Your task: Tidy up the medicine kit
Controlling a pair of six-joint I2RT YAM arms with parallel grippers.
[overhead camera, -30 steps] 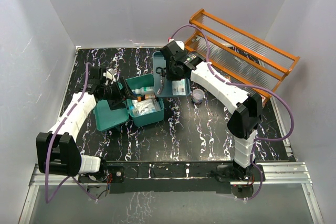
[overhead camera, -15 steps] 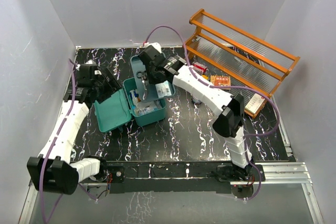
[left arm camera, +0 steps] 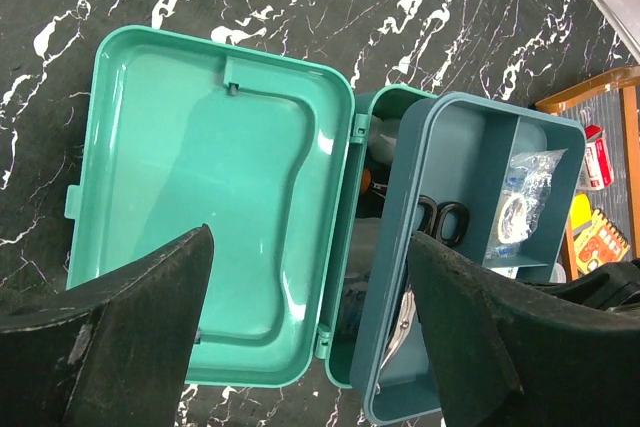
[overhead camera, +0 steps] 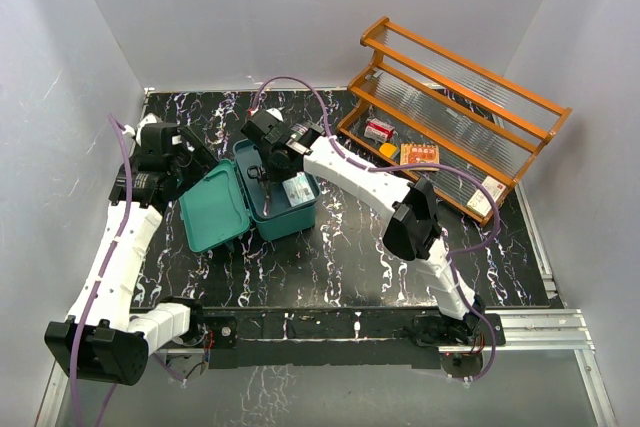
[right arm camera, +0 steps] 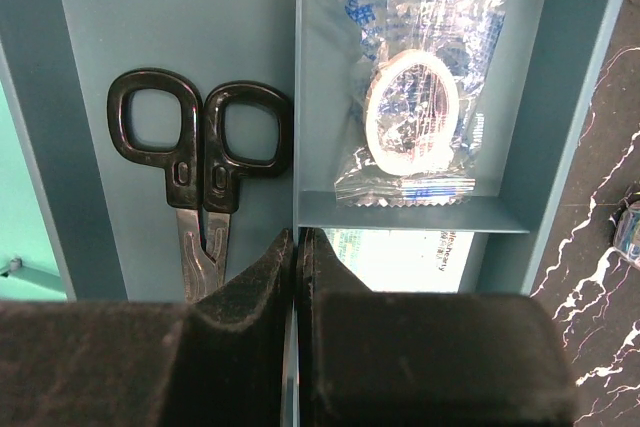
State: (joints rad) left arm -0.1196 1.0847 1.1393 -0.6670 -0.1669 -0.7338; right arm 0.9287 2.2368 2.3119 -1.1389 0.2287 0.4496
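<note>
Medicine kit [overhead camera: 213,212]: teal-green, on the left-centre of the black marbled table [overhead camera: 360,247], hinged open. Lid [left arm camera: 200,237] lies flat, inner face up, on the side toward the left arm. Base sits beside it toward the right.

Insert tray [left arm camera: 455,157]: over the base, shifted away from the hinge side, so a strip of the base's contents shows between hinge and tray. Cannot tell whether it rests on the base rim. Three compartments have contents:
- black-handled scissors [right arm camera: 200,172], blades closed, lying flat in the long compartment
- clear plastic packet [right arm camera: 415,77] with blue print and a white ring inside, in the neighbouring compartment
- white printed item, in the third compartment

Right gripper [right arm camera: 297,242]: reaches in from above, jaws pinched together on the tray's thin divider wall, between the scissors and the packet.

Left gripper [left arm camera: 308,237]: above the open lid, touching nothing. Its fingers [left arm camera: 110,337] stand wide apart with nothing between them.

Orange wooden rack [overhead camera: 450,97]: far right corner, well apart from the kit. Small boxes [overhead camera: 418,154] lie on its lowest shelf.
</note>
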